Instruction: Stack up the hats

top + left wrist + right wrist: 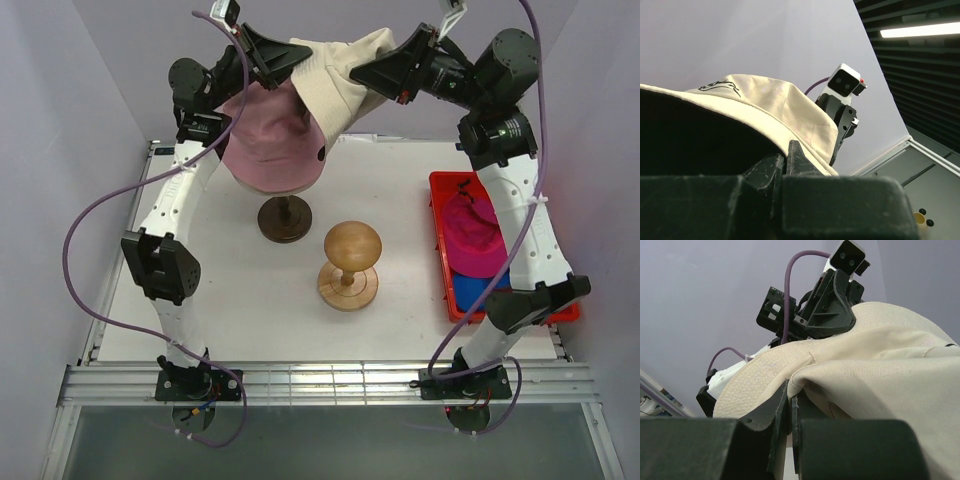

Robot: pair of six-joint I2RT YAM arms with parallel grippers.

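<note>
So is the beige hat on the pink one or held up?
Held up: left gripper and right gripper each pinch the beige hat by its brim above the pink hat; contact unclear.

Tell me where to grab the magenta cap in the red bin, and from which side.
Come straight down from above: the red bin has walls that would likely block a sideways approach. Pinch a fold of the soft crown on the magenta cap, which lies uppermost over the blue cap; its brim is hard to make out.
</note>
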